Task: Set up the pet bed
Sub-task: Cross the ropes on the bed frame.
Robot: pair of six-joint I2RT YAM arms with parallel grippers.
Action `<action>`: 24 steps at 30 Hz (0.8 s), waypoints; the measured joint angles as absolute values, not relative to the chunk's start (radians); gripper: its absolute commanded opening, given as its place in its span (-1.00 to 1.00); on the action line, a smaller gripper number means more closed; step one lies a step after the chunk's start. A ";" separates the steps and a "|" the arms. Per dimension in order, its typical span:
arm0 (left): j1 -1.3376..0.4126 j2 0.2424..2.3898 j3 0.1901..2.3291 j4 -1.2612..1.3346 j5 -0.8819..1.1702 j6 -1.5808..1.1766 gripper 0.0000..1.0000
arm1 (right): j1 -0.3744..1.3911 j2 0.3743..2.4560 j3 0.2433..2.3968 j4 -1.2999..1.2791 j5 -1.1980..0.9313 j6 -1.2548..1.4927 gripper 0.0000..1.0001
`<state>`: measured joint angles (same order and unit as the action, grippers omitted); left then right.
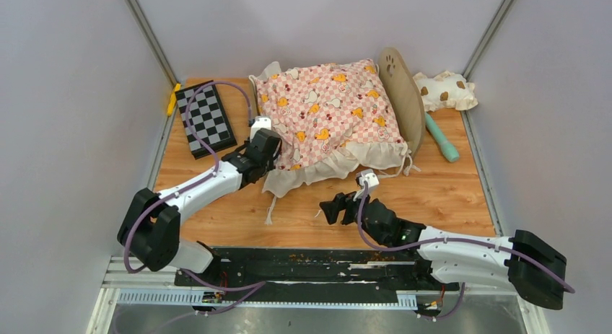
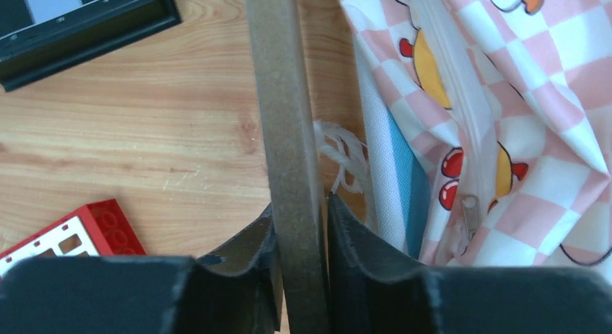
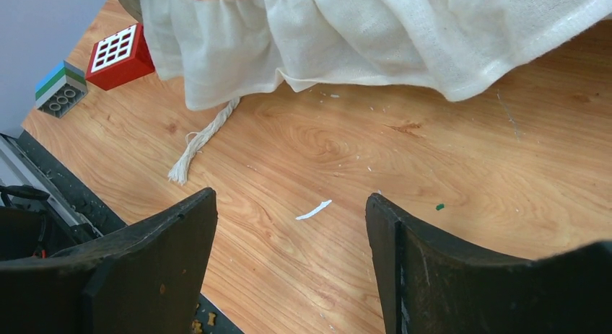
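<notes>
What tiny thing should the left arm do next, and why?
Probably firm up its squeeze before moving anything. The left gripper has its fingers pressed against both sides of the wooden rail of the pet bed, with the pink cushion draped right beside them. The right gripper is open above the table, holding nothing, so the left gripper's grip alone would carry the frame.

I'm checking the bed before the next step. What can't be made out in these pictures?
- Top view: the cushion covers most of the pet bed, so its base is hidden.
- Left wrist view: the body of the left gripper cuts off the red block. Only a sliver of the striped base shows beside the cushion.
- Top view: the yellow thing beside the checkerboard is too small to identify.
</notes>
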<state>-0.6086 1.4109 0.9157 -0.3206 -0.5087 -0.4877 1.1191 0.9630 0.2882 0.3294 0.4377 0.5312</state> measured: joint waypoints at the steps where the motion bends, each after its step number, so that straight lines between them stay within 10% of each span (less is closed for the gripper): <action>1: -0.608 1.414 0.918 -0.317 -0.508 -0.490 -0.62 | 1.119 0.960 0.287 0.329 0.439 0.531 0.51; 5: -0.585 1.437 0.936 -0.309 -0.530 -0.565 -0.99 | 1.120 0.958 0.278 0.336 0.438 0.530 0.52; 24: -0.585 1.491 1.294 -0.639 -0.523 -0.432 -1.00 | 1.145 1.318 0.227 0.752 0.434 0.389 0.69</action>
